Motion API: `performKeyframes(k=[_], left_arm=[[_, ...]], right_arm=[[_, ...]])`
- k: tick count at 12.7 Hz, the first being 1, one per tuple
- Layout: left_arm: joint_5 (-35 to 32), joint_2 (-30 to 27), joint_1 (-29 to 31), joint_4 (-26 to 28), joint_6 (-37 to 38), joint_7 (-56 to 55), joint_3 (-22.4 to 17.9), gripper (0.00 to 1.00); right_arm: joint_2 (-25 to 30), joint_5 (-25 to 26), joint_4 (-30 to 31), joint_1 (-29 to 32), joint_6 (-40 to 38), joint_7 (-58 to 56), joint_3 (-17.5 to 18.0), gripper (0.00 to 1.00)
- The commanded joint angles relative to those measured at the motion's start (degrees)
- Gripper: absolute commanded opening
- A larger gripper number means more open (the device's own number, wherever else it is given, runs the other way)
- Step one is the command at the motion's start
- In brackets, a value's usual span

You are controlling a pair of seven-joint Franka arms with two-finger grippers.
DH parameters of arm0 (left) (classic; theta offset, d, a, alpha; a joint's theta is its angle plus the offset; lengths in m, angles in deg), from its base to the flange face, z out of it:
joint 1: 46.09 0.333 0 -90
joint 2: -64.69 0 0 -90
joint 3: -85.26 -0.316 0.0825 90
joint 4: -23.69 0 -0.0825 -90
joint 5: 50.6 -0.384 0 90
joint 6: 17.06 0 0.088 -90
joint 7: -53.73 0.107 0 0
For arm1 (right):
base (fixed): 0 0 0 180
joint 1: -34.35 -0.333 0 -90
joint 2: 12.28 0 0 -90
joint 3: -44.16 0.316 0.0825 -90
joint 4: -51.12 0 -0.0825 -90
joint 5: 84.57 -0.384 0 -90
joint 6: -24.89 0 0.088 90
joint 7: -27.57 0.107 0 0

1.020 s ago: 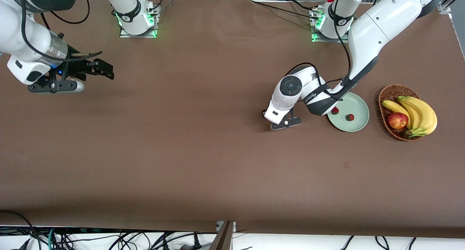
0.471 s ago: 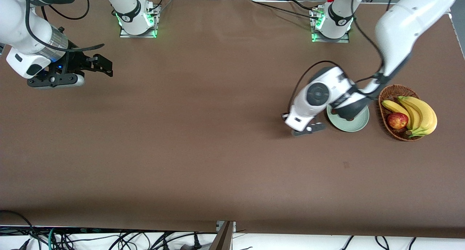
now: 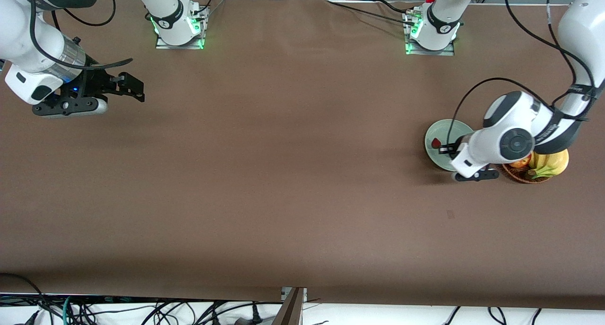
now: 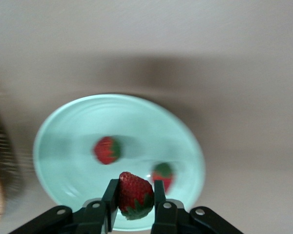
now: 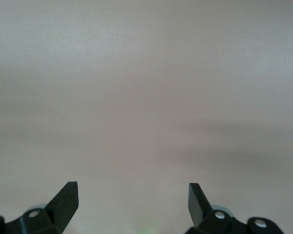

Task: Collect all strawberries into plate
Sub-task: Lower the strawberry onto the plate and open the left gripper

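1. Presently, the left gripper (image 4: 133, 195) is held in the air over the plate (image 3: 432, 152), which lies toward the left arm's end of the table, about midway between the edge where the bases stand and the edge nearest the front camera.
2. A strawberry (image 4: 135, 194) is pinched between the left gripper's two black fingers (image 4: 109, 199), its green top turned toward the gripper body.
3. Two more strawberries are seen lying on the pale mint-green plate in the left wrist view: one (image 4: 106, 149) near the plate's middle and one (image 4: 163, 175) closer to its rim, partly hidden by a finger.
4. Only one of them (image 3: 436, 142) can be made out from the front, since the arm covers part of the plate.
5. A wicker basket (image 3: 517, 175) with bananas (image 3: 550, 162) and an apple (image 3: 521, 163) is set just beside the plate, nearer the table's end, and is largely covered by the left arm.
6. The right gripper (image 3: 134, 89) is kept waiting over bare table toward the right arm's end, near the bases' edge, its fingers (image 5: 66, 197) spread wide with nothing between them.
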Motion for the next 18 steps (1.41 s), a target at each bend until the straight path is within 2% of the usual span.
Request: performKeyframes(k=[1,3,4,6,10,12,14,16,18], left_arm=[[-2.0,-0.2,1.0,3.3,-1.5,2.0,0.0,0.27],[-2.0,0.0,0.7,3.9,-1.6,2.0,-0.3,0.3],[-2.0,0.0,0.2,3.9,-1.6,2.0,-0.3,0.46],[-2.0,-0.1,-0.7,3.5,-1.3,2.2,-0.3,1.0],[-1.7,-1.2,0.3,1.1,0.7,6.0,1.1,1.0],[-1.0,-1.5,2.4,-3.5,5.1,9.9,5.2,1.0],[-0.7,-1.6,7.8,-7.5,8.7,13.5,11.9,1.0],[-0.6,-1.6,11.0,-9.9,11.5,14.1,16.2,1.0],[-0.6,-1.5,11.5,-12.5,14.3,14.4,18.7,1.0]], right_arm=[[-0.2,0.8,-0.4,0.9,0.1,-0.8,0.9,0.99],[-0.3,1.4,-1.6,1.2,-0.1,-0.9,0.6,0.99],[-0.6,1.9,-2.3,1.2,-0.3,-0.8,0.6,0.99],[-1.7,2.2,-3.2,1.1,-0.3,-0.3,0.6,0.99],[-1.8,2.4,-4.4,1.4,-0.4,-0.7,0.5,0.99],[-1.8,2.4,-4.9,1.4,-0.4,-0.8,0.5,0.99],[-1.8,2.5,-5.0,1.4,-0.5,-0.8,0.5,0.99],[-1.8,3.6,-5.0,1.3,-0.5,-0.9,0.5,0.99],[-1.7,3.7,-5.6,1.3,-0.5,-0.9,0.5,0.99]])
